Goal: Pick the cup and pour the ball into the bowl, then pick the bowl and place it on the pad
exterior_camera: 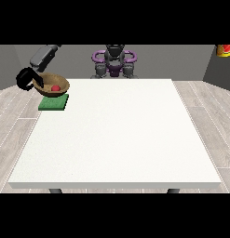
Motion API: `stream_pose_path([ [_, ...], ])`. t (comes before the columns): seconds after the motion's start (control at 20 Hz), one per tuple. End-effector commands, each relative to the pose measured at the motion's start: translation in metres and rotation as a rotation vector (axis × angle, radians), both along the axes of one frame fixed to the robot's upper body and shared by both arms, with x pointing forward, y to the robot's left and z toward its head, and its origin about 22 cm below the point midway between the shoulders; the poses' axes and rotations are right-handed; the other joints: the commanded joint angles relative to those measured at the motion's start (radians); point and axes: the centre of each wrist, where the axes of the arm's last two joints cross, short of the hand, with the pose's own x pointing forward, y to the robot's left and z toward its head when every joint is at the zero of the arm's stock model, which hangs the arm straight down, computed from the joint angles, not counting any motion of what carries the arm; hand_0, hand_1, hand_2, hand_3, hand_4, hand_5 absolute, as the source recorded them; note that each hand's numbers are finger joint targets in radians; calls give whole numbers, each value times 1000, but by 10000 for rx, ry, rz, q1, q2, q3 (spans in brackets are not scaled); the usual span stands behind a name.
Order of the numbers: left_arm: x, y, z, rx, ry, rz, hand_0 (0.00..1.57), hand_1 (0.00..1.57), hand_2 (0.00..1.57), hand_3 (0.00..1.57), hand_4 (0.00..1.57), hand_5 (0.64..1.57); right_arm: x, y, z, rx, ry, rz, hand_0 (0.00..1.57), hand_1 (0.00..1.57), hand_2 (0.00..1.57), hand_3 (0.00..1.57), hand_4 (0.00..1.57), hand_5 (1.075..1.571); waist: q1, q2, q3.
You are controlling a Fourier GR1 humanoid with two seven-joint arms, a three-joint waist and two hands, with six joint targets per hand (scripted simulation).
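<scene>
A brown bowl with a red ball inside it is at the table's far left corner, directly over the back edge of the green pad. I cannot tell whether the bowl rests on the pad or hangs just above it. The black hand at the view's left is curled round the bowl's left rim, with its grey forearm rising behind it. The cup shows partly at the view's top right. The other hand is not visible at the view's right.
The white table stretches wide toward the camera. The robot's torso stands behind its far edge. The red and yellow cup is at the top right, off the table.
</scene>
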Motion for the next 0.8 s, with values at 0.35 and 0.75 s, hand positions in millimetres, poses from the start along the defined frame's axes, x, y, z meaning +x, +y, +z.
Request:
stream_pose_path([
  [0.35, -5, 5, 13, 253, -972, -250, 0, 0, 0, 0, 1190, 1566, 10, 6, 3, -417, -1224, -505, 1259, 1259, 1353, 911, 115, 1529, 304, 852, 12],
  [0.75, -2, -4, 37, 265, -813, -211, 0, 0, 0, 0, 1206, 1569, 18, 13, 2, -618, -121, 950, 0, 0, 0, 0, 0, 1407, 488, 698, 15],
])
